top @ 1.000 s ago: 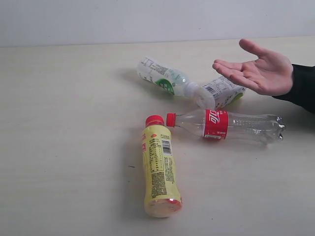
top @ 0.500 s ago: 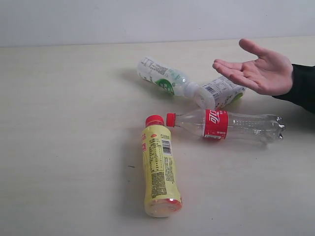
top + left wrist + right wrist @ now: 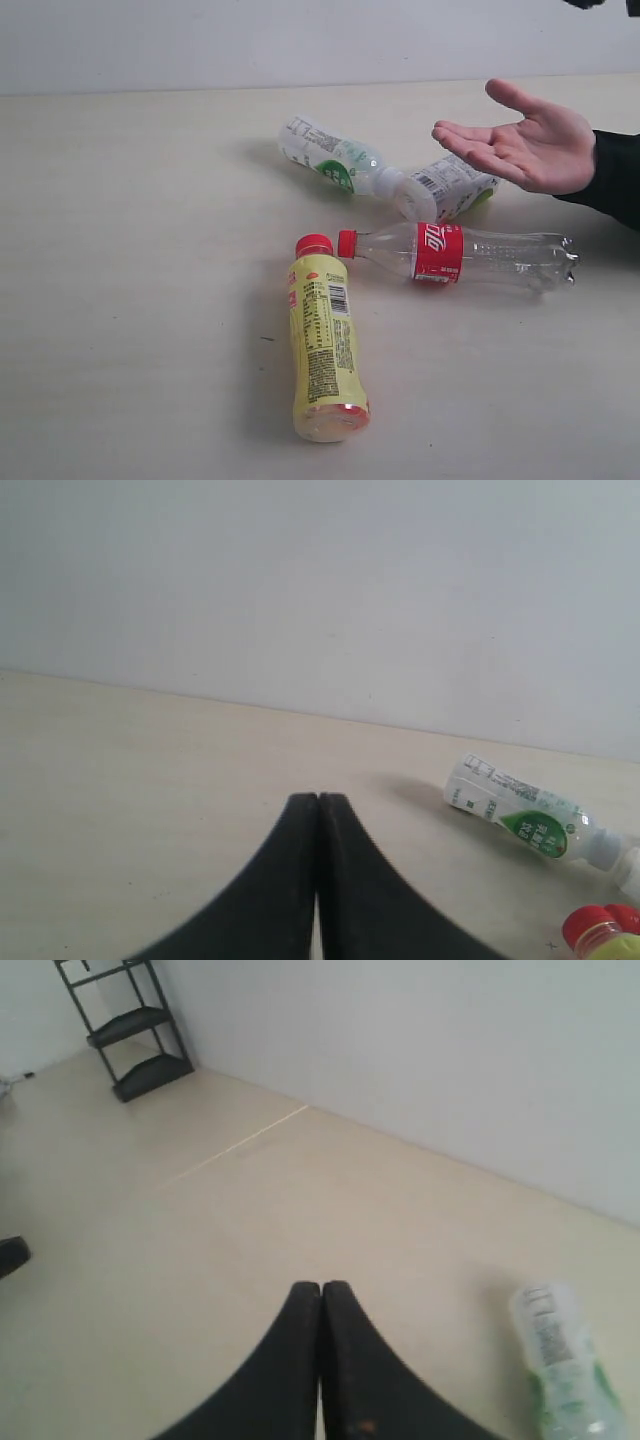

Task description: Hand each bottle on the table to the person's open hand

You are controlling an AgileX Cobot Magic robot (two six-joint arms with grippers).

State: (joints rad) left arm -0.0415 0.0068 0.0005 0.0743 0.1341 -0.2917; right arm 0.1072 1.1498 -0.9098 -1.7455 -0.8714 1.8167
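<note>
Broadly, four bottles are seen lying on their sides on the table (image 3: pixel 130 250) in the exterior view. The yellow bottle (image 3: pixel 322 345) is laid nearest the camera, its red cap pointed away and set just beside the red cap of the red-label bottle (image 3: pixel 470 255), which is stretched toward the right of the view. Farther back, the first green-label bottle (image 3: pixel 330 157) and the second green-label bottle (image 3: pixel 450 187) are laid neck to neck; whether their caps touch cannot be told. An open hand (image 3: pixel 525 145), palm up, is held over the second green-label bottle at the right of the view and partly covers it, with a dark sleeve behind the wrist. From the left wrist view, the left gripper (image 3: pixel 318 800) is shown with its two dark fingers pressed together and nothing between them, with bare table beyond. One green-label bottle (image 3: pixel 525 815) is seen lying well apart from the fingertips, and two red caps (image 3: pixel 590 925) are caught at the picture's corner. From the right wrist view, the right gripper (image 3: pixel 321 1288) is likewise shown closed tight on nothing, its fingers meeting in a thin line. A green-label bottle (image 3: pixel 560 1360) is seen lying apart from the fingers, and a black shelf (image 3: pixel 125 1030) is made out far off beside the pale wall (image 3: pixel 450 1050).
</note>
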